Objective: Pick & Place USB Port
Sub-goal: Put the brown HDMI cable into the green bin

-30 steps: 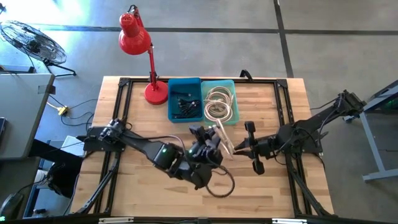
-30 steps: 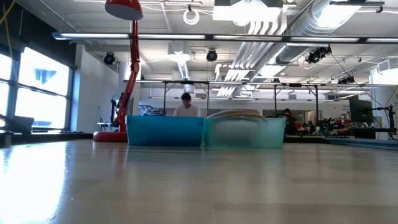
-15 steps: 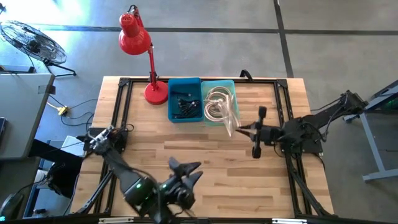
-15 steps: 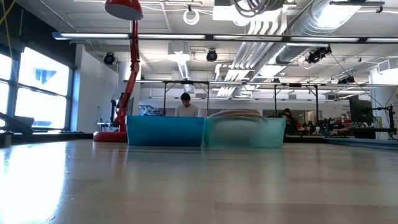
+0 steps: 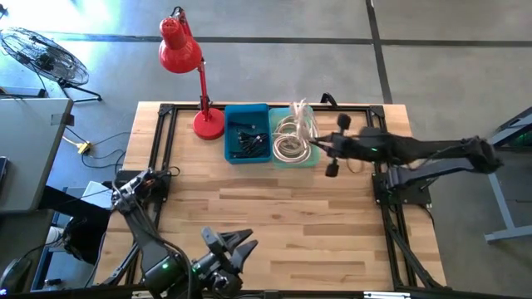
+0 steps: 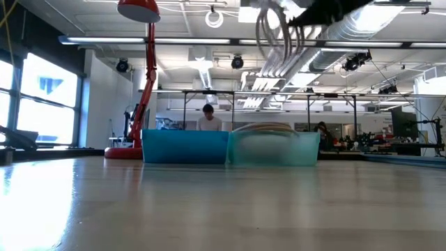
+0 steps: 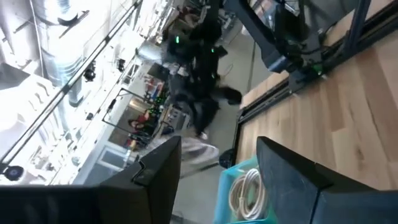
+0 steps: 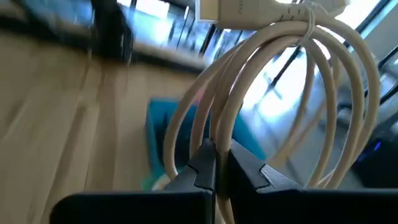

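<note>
Overhead, right end effector (image 5: 312, 146) pinches white coiled cable (image 5: 301, 123) above the teal bin (image 5: 302, 159).

Cable coil (image 6: 279, 31) cropped in low view.

Two dark, near-black robot arms stand on black frames at either side of a wooden table. The left arm (image 5: 158, 249) is built of slim tubular links and chunky joint housings, one carrying a small green light. The right arm (image 5: 416, 151) shows the same dark finish, with black cabling at its base. The left gripper (image 7: 224, 180) has broad, flat, angular black fingers (image 7: 292, 180); finer details such as screws cannot be made out.
</note>
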